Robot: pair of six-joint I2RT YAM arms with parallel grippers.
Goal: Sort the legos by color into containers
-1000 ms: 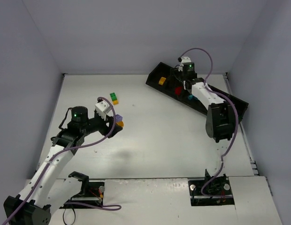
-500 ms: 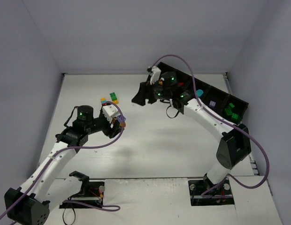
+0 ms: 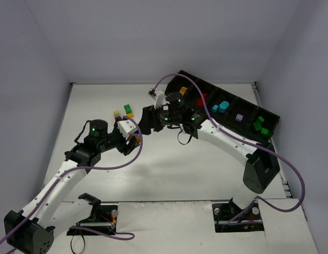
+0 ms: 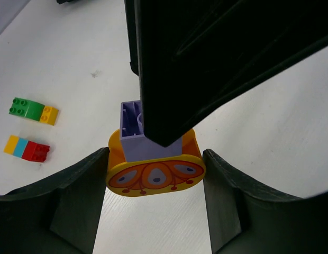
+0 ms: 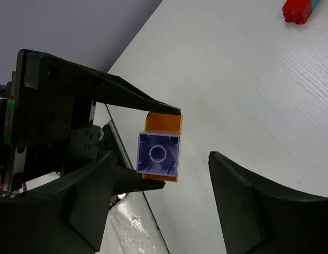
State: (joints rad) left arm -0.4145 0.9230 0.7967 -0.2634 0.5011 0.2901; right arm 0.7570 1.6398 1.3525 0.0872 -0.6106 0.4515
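Note:
My left gripper (image 3: 133, 136) (image 4: 156, 159) is shut on a stacked piece held above the table: a yellow-orange brick (image 4: 153, 177) with a purple brick (image 4: 133, 132) on it. My right gripper (image 3: 145, 120) (image 5: 163, 157) is open, its fingers either side of the purple brick (image 5: 158, 153) without touching it. The long black tray (image 3: 270, 112) lies at the back right. It holds yellow (image 3: 182, 91), red (image 3: 202, 99), teal (image 3: 222, 106), purple (image 3: 239, 117) and green (image 3: 260, 126) bricks, one colour per compartment.
Two loose stacks lie on the table behind my left gripper: a green-and-yellow one (image 3: 128, 110) (image 4: 33, 110) and a yellow-teal-red one (image 3: 118, 115) (image 4: 26, 149). The red end (image 5: 297, 10) also shows in the right wrist view. Grey walls enclose the table.
My right arm has swung from the tray leftward and up to my left gripper. My left gripper has stayed almost in place with its stack.

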